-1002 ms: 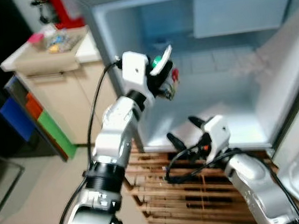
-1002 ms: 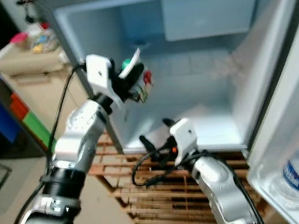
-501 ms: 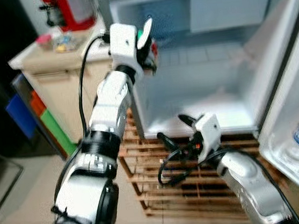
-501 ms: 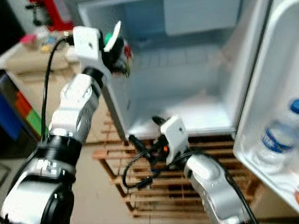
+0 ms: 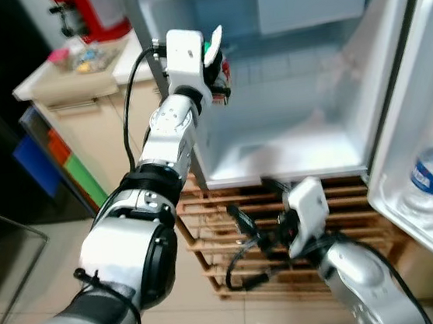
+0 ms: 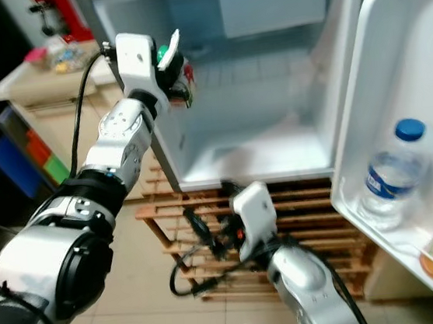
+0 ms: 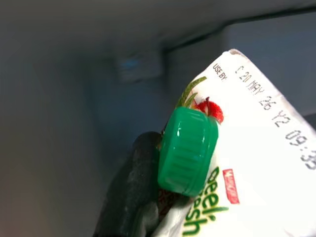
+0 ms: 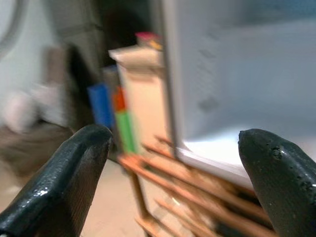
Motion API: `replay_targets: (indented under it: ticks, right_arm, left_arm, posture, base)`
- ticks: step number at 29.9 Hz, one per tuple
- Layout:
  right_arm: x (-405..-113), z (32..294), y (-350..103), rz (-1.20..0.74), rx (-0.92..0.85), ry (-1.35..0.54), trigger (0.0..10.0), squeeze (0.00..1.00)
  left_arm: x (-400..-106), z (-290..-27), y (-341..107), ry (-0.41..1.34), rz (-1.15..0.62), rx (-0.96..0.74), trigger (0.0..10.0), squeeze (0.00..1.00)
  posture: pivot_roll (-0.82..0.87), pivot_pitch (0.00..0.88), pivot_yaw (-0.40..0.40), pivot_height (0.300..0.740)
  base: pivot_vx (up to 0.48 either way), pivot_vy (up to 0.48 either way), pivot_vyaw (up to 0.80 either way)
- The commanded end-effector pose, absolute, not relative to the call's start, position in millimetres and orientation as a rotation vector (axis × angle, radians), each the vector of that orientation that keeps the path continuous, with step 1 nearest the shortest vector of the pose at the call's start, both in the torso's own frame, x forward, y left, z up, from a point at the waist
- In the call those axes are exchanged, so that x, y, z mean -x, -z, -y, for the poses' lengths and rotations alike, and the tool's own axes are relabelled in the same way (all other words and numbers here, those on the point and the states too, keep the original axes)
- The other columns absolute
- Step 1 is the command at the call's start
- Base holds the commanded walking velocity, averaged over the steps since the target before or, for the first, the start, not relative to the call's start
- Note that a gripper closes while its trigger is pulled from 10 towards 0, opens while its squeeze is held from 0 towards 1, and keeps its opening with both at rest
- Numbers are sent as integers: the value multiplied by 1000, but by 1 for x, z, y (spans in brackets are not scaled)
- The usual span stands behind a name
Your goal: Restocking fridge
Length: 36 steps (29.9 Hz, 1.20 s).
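Nearest you, at about 5 o'clock in the head view, your right gripper [image 5: 257, 212] hangs low in front of the wooden rack [image 5: 226, 247] under the fridge, its two black fingers [image 8: 74, 168] spread wide with nothing between them. Through that gap the wrist camera looks at the rack's slats and the fridge's lower front edge.

Farther out, at roughly 11 o'clock, your left arm reaches up to the open fridge [image 5: 301, 144]. Your left gripper [image 5: 216, 52] is clamped on a white juice carton [image 7: 237, 163] with a green screw cap [image 7: 187, 150]; one black finger [image 7: 133, 197] presses against the carton just beside the cap. The carton sits at the left front edge of the fridge opening, high up, tilted.

At 3 o'clock the open fridge door's shelf [image 6: 381, 237] holds a water bottle [image 6: 386, 178] with a blue cap, upright, and beside it something orange, too cut off to identify.

Beyond, at 10 o'clock, a beige cabinet [image 5: 79, 123] stands beside the fridge with small items on top.
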State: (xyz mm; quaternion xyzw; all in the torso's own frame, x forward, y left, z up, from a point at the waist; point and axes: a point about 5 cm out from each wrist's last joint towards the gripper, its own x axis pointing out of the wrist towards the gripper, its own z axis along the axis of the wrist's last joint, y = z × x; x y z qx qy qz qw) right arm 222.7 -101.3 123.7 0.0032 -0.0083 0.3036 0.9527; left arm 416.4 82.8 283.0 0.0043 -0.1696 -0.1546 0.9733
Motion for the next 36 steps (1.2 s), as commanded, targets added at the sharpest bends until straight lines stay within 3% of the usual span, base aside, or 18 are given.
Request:
replay_targets:
  ticks: [1, 7, 9, 18, 28, 31, 32, 33, 34, 36]
  right_arm:
    - [-219, 98, -130, 33, -3, -618, 10000, 0]
    - [-210, 104, -128, -1, 7, -580, 10000, 0]
    - [-210, 109, -128, -5, 4, -534, 10000, 0]
    - [-207, 107, -129, -24, -1, -521, 10000, 0]
    - [-219, 108, -128, -5, -1, -457, 10000, 0]
    - [-219, 113, -130, 13, -10, -422, 10000, 0]
    - [-214, 120, -131, 26, -6, -392, 10000, 0]
    - [-214, 120, -131, 26, -6, -392, 10000, 0]
    - [-215, 126, -129, 27, 1, -362, 10000, 0]
    - [-221, 135, -127, 33, 5, -302, 10000, 0]
  left_arm:
    - [-419, -94, -276, 283, 312, -17, 10000, 0]
    - [-421, -104, -265, 264, 246, 68, 10000, 0]
    - [-418, -93, -243, 312, 186, 115, 10000, 0]
    - [-408, -94, -195, 276, 92, 100, 10000, 0]
    - [-398, -84, -202, 420, 205, 67, 10000, 0]
    - [-381, -81, -194, 506, 240, 45, 10000, 0]
    - [-348, -82, -182, 598, 238, 15, 10000, 0]
    - [-348, -82, -182, 598, 238, 15, 10000, 0]
    - [-324, -82, -171, 661, 199, -2, 10000, 0]
    - [-305, -84, -159, 700, 145, 27, 10000, 0]
  posture:
    - [-289, 103, 194, 740]
    - [-301, 130, 186, 740]
    - [-299, 139, 182, 740]
    - [-296, 166, 169, 740]
    - [-270, 116, 182, 740]
    - [-251, 82, 184, 740]
    - [-233, 54, 181, 740]
    - [-233, 54, 181, 740]
    - [-213, 24, 177, 740]
    - [-200, 0, 173, 740]
  base:
    - [0, 0, 0]
    - [0, 0, 0]
    - [0, 0, 0]
    - [0, 0, 0]
    - [0, 0, 0]
    - [0, 0, 0]
    - [0, 0, 0]
    - [0, 0, 0]
    - [0, 0, 0]
    - [0, 0, 0]
